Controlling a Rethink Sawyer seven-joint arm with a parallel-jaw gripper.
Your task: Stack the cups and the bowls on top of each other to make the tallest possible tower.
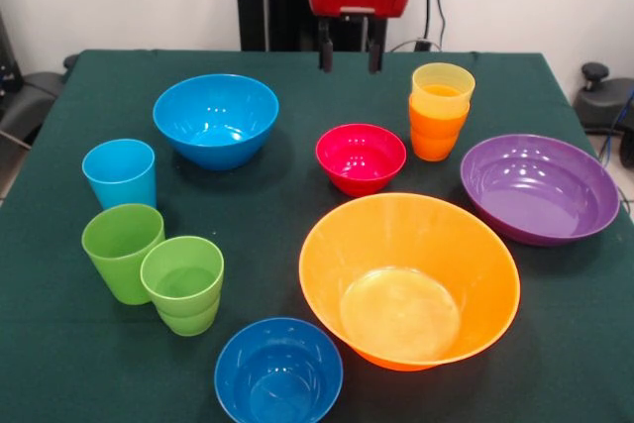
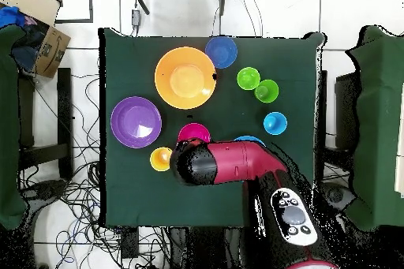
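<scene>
The gripper (image 1: pixel 350 56) hangs above the far middle of the green table (image 1: pixel 555 344), its two dark fingers (image 1: pixel 324 56) apart with nothing between them. Taking the red bowl (image 1: pixel 361 158) as the dial's centre in the front view, the start of the tower (image 1: pixel 441 111), a yellow cup nested in an orange cup, stands upright at about two o'clock, just beside it but apart. The purple bowl (image 1: pixel 540 188) sits at four o'clock, close beside the stacked cups. The big orange bowl (image 1: pixel 409 279) fills five to six o'clock, and a small blue bowl (image 1: pixel 278 371) lies past it at seven. The larger blue bowl (image 1: pixel 216 119) is at ten o'clock. At nine sits the light blue cup (image 1: pixel 120 173); below it two lime green cups (image 1: pixel 153 266) stand touching, the nearer one stepped. Overhead, the red arm (image 2: pixel 237 163) covers most of the larger blue bowl, leaving only a sliver of its rim.
</scene>
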